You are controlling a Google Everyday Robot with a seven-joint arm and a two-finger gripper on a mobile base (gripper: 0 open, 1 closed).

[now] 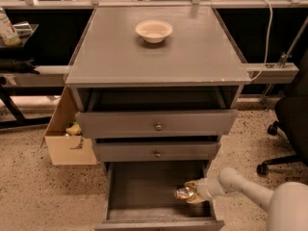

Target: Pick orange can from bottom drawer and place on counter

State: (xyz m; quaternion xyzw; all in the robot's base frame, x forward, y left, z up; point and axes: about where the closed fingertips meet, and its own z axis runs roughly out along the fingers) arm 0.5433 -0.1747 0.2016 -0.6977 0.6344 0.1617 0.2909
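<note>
Orange can (182, 193) gripped by pincer (190, 192) inside bottom drawer (142, 192).

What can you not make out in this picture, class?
Camera view:
1. Orange can: its right end is covered by the gripper, down in the bottom drawer.
2. Bottom drawer: front cut off by the picture's lower edge.
3. Top drawer: inside shadowed beneath the counter.
</note>
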